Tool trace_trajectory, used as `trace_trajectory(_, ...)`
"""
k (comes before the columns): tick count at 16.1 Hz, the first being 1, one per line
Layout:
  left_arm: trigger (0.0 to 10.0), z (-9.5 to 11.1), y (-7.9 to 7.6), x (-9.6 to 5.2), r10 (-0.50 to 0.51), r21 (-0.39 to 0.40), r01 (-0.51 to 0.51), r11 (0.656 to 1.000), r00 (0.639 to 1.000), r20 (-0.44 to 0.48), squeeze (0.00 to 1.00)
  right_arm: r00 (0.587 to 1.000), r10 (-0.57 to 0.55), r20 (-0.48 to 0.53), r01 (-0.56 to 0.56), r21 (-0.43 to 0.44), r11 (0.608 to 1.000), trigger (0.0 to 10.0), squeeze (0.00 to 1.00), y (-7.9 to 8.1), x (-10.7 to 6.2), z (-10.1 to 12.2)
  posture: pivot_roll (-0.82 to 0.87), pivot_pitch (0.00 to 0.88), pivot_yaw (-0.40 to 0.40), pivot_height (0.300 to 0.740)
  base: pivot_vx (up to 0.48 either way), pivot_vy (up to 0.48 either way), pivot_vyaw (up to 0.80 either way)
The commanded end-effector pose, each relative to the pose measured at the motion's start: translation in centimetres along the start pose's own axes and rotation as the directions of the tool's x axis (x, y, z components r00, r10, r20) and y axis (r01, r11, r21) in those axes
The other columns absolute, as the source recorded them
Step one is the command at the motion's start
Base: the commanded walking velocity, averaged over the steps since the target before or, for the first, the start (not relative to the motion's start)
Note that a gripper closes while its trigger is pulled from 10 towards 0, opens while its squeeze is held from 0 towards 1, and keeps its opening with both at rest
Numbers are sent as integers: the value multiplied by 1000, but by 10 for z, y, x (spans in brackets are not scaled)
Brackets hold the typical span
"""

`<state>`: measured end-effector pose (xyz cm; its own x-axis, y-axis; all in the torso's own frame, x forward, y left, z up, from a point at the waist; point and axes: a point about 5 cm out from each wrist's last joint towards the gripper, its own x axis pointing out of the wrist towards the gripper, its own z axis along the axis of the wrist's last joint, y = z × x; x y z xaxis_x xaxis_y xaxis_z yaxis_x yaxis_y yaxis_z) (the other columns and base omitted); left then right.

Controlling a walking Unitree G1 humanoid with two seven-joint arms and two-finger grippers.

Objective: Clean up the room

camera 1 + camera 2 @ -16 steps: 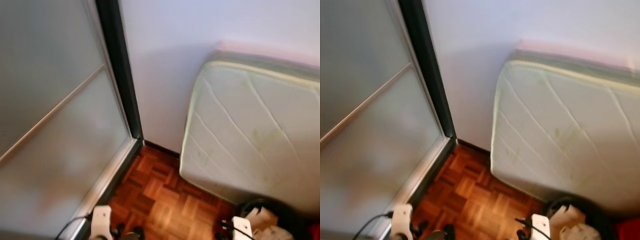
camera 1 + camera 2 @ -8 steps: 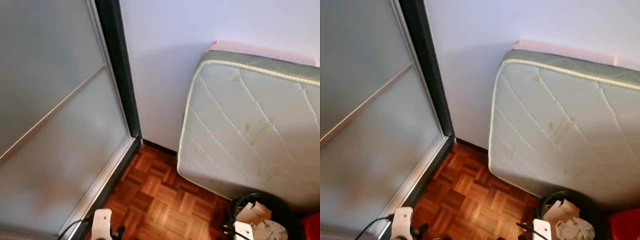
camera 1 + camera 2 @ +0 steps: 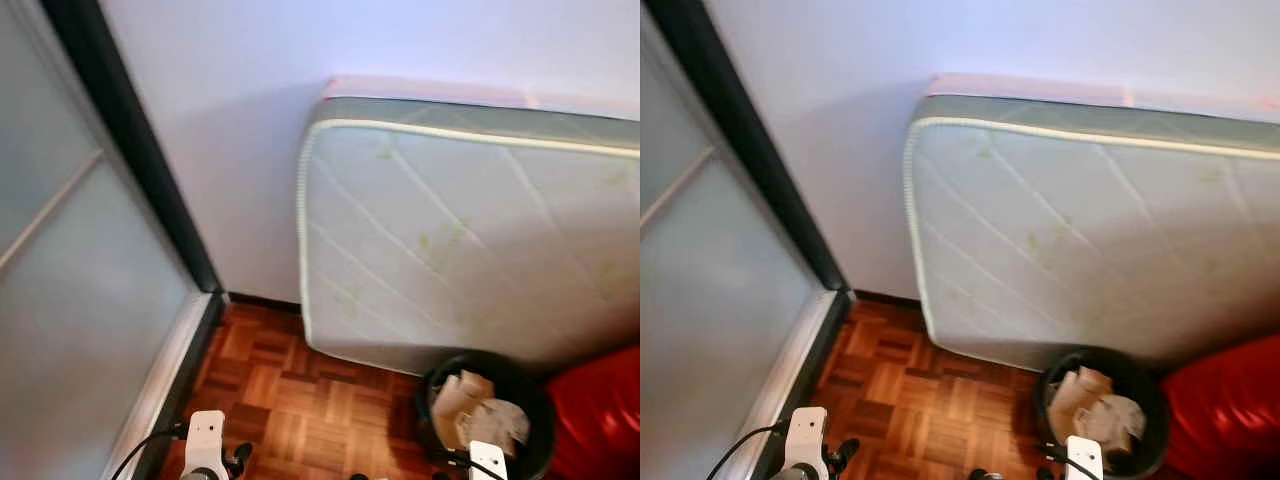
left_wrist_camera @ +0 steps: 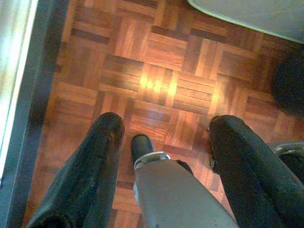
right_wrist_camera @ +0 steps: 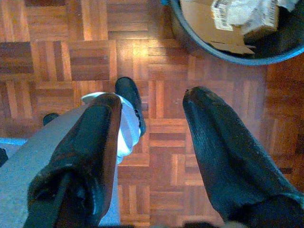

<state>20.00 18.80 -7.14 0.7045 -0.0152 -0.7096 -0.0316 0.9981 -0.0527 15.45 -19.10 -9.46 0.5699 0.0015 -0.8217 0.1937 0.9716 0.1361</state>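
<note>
A black waste bin (image 3: 500, 362) holding cardboard and crumpled paper stands on the parquet floor at the lower right, against the foot of a mattress. Both arms hang low, their white wrist parts at the bottom edge of the eye views. In the left wrist view my left gripper (image 4: 166, 124) is open over bare parquet with nothing between its fingers. My right gripper (image 5: 152, 99) is open too, above the floor just short of the bin (image 5: 187, 35).
A white quilted mattress (image 3: 450, 230) leans on the wall ahead. A frosted sliding door (image 3: 60, 300) with a dark frame closes the left side. A red object (image 3: 600, 410) sits right of the bin. My own silver leg (image 4: 166, 190) shows below.
The camera has turned to the right: the door has slid off to the left, and the bin and the red object have come further into view. Both arms still hang low.
</note>
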Motion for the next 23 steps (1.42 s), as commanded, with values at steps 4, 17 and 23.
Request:
trace_trajectory(4,10000,8,40,-3,77,1,-77,997,993,-91,0,992,-45,118,16,232,973,10000,0,-22,5,69,-26,0,26,740,0,-84,-797)
trace_trajectory(17,10000,8,40,-3,74,10,-74,997,993,-88,0,993,-54,109,27,239,971,10000,0,-22,5,67,-27,0,36,740,0,-21,-788)
trace_trajectory(23,10000,6,41,-4,76,11,-75,997,992,-99,0,994,-49,103,24,230,973,10000,0,-21,5,65,-30,0,43,740,0,0,-785)
